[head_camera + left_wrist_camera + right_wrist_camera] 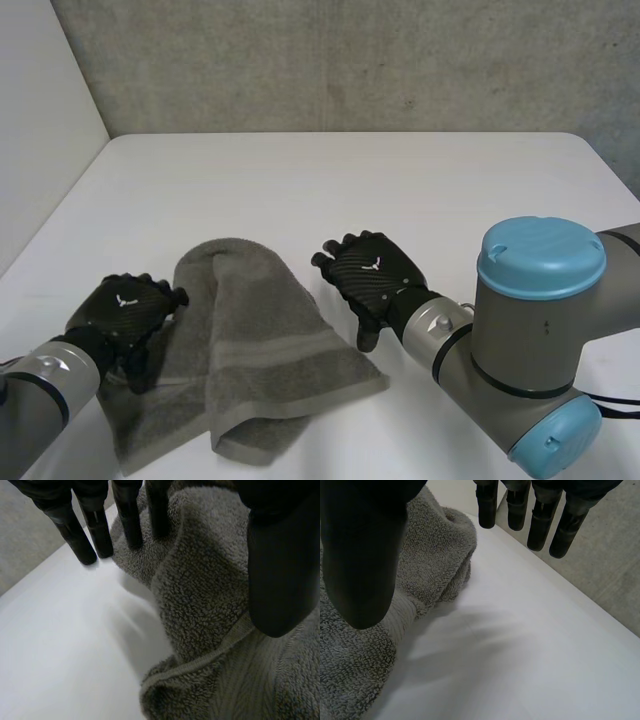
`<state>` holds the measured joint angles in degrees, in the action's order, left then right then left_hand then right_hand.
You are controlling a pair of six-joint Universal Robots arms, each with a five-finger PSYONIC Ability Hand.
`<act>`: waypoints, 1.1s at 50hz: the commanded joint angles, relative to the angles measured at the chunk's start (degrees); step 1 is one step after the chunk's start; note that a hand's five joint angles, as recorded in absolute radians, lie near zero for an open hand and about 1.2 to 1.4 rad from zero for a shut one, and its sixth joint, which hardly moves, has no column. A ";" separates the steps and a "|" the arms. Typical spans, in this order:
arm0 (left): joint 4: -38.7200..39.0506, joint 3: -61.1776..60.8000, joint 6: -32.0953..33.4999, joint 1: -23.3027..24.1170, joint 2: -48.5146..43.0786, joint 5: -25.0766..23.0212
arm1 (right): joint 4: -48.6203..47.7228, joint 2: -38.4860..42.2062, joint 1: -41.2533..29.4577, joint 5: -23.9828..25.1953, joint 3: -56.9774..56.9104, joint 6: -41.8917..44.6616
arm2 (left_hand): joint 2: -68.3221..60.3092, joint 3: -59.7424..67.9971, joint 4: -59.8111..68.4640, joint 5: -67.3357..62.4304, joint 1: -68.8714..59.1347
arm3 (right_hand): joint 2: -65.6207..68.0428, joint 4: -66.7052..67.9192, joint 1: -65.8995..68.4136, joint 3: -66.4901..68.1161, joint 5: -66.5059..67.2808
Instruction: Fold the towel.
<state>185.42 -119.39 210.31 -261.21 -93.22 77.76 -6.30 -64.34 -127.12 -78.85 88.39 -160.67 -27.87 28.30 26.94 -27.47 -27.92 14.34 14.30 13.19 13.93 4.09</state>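
Note:
A grey towel (255, 345) lies folded lengthwise and rumpled on the white table (340, 190), near its front edge. My left hand (125, 310) moves just above the towel's left edge, its fingers (97, 530) straight and relaxed, some over the towel (210, 605) and some over the bare table, gripping nothing. My right hand (370, 275) hovers just right of the towel's upper right side, open, with its fingers (540, 527) straight above the table and its thumb (360, 565) over the towel (430, 555). Nothing is between its fingers.
A concrete wall (350, 60) stands behind the table's far edge, and a pale wall (40, 120) runs along the left. The table's far half and its right side lie bare. My right arm's large joint (540, 340) sits low at the front right.

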 commanded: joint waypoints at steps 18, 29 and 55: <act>-5.34 35.63 -18.98 15.82 8.58 7.67 | -2.31 1.85 0.03 -0.78 0.73 -0.96 | -52.13 51.70 53.06 -42.53 -52.08 | -4.34 -4.30 -3.19 -3.93 -4.09; -12.72 49.60 -21.35 19.52 3.57 8.19 | -2.40 2.38 0.38 -0.78 0.99 -0.96 | -52.13 51.70 53.06 -42.53 -52.08 | -4.34 -4.30 -3.19 -3.93 -4.09; -12.63 47.41 -22.49 20.48 1.73 8.11 | 2.43 6.07 6.36 0.81 -7.62 -12.56 | -52.13 51.70 53.06 -42.53 -52.08 | -4.34 -4.30 -3.19 -3.93 -4.09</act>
<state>172.79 -72.32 187.98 -240.73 -91.84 85.88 -6.48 -60.61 -121.94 -78.57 84.86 -166.63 -85.11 88.78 87.39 -85.38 -83.21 14.34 14.30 13.18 13.93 4.09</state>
